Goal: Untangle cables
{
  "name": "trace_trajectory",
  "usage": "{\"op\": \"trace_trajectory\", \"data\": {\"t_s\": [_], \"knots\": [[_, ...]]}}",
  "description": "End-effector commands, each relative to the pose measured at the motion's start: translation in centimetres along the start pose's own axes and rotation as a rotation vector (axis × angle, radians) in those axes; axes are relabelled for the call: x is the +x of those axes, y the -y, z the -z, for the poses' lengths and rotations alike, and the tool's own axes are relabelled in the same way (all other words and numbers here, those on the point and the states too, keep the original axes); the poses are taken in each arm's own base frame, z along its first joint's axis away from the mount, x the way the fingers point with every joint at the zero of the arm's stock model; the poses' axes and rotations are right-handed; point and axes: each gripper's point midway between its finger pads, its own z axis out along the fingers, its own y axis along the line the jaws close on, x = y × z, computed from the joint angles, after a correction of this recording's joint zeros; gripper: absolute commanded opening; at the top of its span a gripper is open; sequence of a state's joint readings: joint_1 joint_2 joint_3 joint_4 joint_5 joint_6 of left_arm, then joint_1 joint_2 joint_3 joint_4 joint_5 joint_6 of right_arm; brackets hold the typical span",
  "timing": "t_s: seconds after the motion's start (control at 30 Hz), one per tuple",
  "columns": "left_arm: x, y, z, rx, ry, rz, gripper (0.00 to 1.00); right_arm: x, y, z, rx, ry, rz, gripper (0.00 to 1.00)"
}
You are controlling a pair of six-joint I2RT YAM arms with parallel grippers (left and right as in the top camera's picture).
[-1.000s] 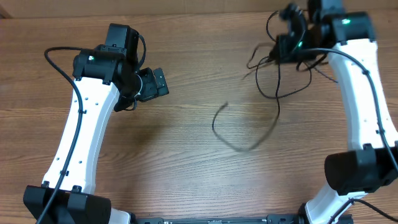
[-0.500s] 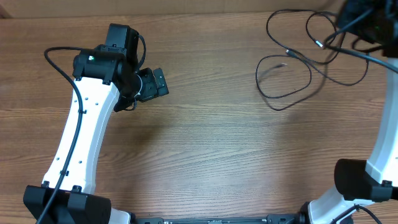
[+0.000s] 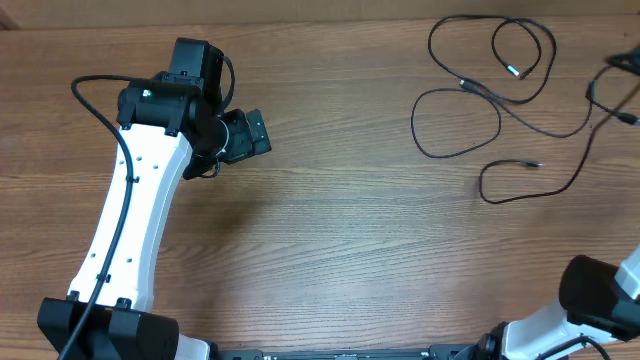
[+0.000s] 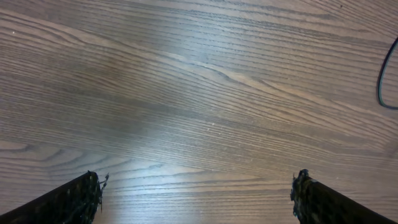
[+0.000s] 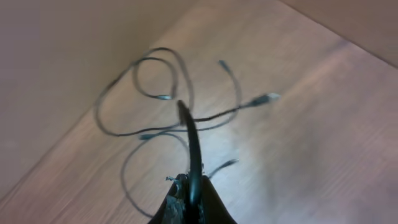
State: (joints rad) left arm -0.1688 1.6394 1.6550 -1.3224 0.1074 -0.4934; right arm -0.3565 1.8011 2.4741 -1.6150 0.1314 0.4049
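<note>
Several thin black cables (image 3: 500, 101) lie spread at two o'clock on the wooden surface (image 3: 350, 250) in loose loops that cross in places, so I judge some separating is left. My right fingers (image 5: 176, 208) pinch one strand tight; my left fingers (image 4: 68, 202) gape wide, empty.

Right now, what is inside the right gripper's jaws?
One black cable rises out of the shut right gripper towards the loose cables on the table. The pinched stretch itself is hidden.
</note>
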Motion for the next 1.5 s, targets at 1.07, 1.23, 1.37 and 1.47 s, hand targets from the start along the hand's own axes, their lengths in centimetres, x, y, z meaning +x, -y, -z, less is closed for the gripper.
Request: {"op": "trace_trajectory", "data": {"t_s": [1.07,1.23,1.37,1.47], "knots": [[0.1,-0.3,-0.4,-0.020,-0.011,-0.022,1.00,9.9,6.2,-15.9,0.253,-0.313,-0.033,0.04],[0.1,-0.3,-0.4,-0.021,-0.011,-0.022,1.00,12.0,7.6,-17.7,0.307,-0.335,-0.074,0.05],[0.1,-0.3,-0.4,-0.021,-0.011,-0.022,0.99,12.6,7.8,-18.3,0.313,-0.345,-0.074,0.10],[0.1,-0.3,-0.4,-0.020,-0.010,-0.022,1.00,13.0,8.0,-18.6,0.317,-0.349,-0.073,0.13]]}}
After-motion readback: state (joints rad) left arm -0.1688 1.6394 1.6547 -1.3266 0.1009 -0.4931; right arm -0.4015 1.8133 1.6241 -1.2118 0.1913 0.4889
